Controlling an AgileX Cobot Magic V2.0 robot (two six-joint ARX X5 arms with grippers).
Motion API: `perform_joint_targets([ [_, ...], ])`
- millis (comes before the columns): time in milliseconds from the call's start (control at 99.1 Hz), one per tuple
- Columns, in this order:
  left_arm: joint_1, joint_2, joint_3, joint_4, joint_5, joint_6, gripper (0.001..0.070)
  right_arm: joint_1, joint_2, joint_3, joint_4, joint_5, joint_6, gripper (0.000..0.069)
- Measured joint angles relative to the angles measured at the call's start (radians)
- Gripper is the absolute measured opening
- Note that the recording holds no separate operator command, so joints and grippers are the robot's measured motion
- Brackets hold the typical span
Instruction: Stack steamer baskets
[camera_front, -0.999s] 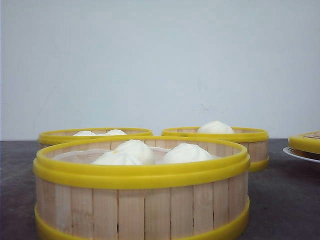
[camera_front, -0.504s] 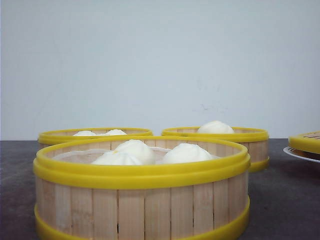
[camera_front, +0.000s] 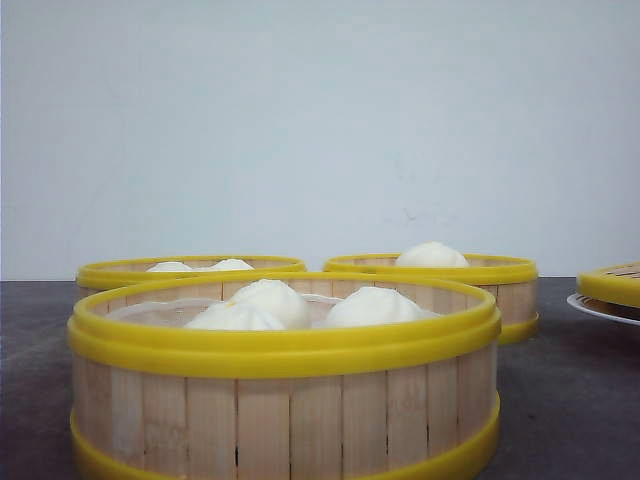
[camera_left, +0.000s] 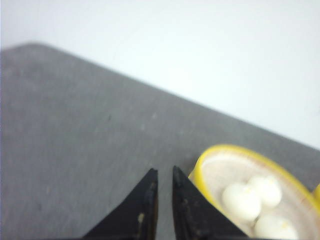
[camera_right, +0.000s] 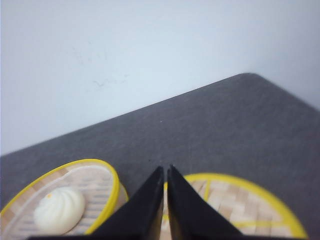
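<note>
Currently both hands hover nearly closed, empty. Left hand (camera_left: 161, 175) sits just beside the three-bun basket (camera_left: 210, 156); right hand (camera_right: 165, 172) hangs between the one-bun basket (camera_right: 107, 172) and the empty one (camera_right: 280, 207). Neither touches yet.

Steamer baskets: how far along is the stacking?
Nothing is stacked. The front basket, back-left basket and back-right basket each sit on the table. Left claw and right claw hold nothing, nearly closed. All stacking remains.
</note>
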Motion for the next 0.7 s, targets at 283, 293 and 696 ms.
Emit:
perform_joint_targets([
  [283,-0.001,0.27,0.303,-0.108,0.0,0.087,0.0066,0.036,0.258,0.292,-0.136,-0.007,-0.159,0.0009],
  [293,-0.001,0.275,0.306,-0.106,0.0,0.089,0.0075,0.037,0.259,0.293,-0.135,-0.009,-0.16,0.0009],
  [696,-0.054,0.521,0.329,-0.032,0.105,0.111,0.0337,0.086,0.283,0.294,-0.142,-0.13,-0.154,0.0418],
])
